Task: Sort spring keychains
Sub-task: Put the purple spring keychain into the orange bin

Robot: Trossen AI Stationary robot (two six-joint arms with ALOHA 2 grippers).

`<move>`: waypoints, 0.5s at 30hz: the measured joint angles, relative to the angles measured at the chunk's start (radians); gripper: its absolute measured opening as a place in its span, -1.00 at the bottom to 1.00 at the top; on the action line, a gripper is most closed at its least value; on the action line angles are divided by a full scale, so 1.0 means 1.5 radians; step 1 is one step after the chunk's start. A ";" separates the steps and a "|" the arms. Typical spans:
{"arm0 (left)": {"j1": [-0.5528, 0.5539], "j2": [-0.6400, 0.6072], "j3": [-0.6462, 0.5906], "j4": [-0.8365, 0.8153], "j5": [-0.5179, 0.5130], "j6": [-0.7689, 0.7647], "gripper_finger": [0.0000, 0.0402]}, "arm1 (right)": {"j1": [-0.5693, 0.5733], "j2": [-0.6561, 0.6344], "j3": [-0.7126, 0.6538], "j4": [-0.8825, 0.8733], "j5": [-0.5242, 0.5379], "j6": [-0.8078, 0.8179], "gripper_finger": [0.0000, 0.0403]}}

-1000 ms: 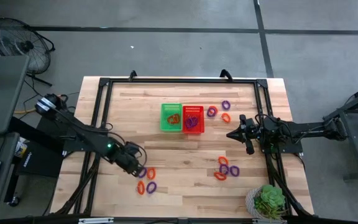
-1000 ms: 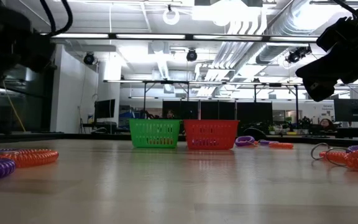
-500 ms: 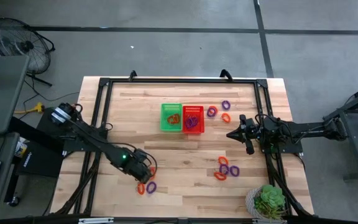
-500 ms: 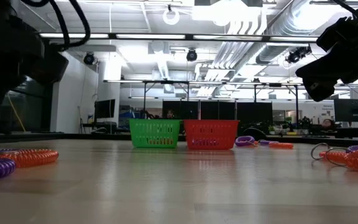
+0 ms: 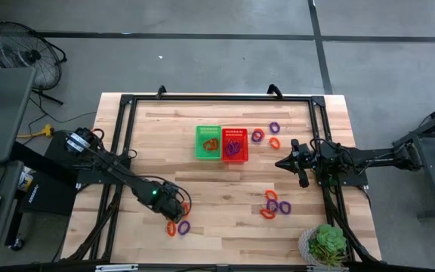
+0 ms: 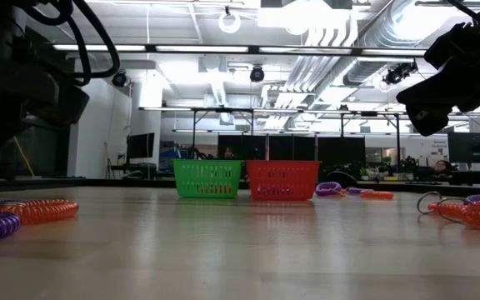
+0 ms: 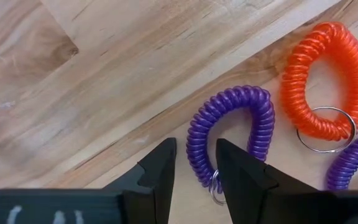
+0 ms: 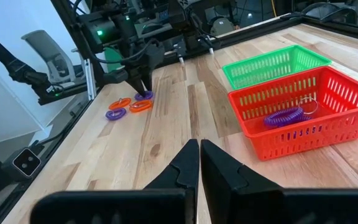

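Left gripper (image 7: 193, 163) sits low over the table's (image 5: 225, 181) near-left cluster, about 7 o'clock from the baskets. Your wrist view shows its two dark, wedge-shaped fingers (image 7: 160, 168) parted a little, straddling one end of a purple spring keychain (image 7: 238, 134); whether they pinch it, you cannot tell. Coil is ribbed plastic bent into an oval, with a small metal ring at its end beside the fingertip. At 2 o'clock from it lies an orange spring keychain (image 7: 328, 81), same ribbed coil, carrying a thin steel split ring; another purple coil (image 7: 353, 162) shows at the edge.

Table centre: green basket (image 5: 208, 142) and red basket (image 5: 235, 143) touching side by side, both rigid mesh plastic. Red one holds a purple coil (image 8: 284, 116).

Loose keychains (image 5: 265, 136) at 3 o'clock of the red basket; another group (image 5: 274, 204) toward 5 o'clock.

Right gripper (image 5: 279, 163) hovers between those two groups, fingers pressed together, holding nothing. Tabletop is pale plank wood.
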 joint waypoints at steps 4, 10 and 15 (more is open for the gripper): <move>0.005 0.001 -0.001 -0.002 0.005 0.003 -0.56 | 0.000 0.000 0.000 0.000 0.000 0.000 -0.94; 0.005 0.001 -0.002 -0.004 0.005 0.003 -0.83 | 0.000 0.000 0.000 0.000 0.000 0.000 -0.94; 0.006 0.001 0.005 -0.012 0.004 0.003 -0.90 | 0.000 0.000 0.000 0.000 0.000 0.000 -0.94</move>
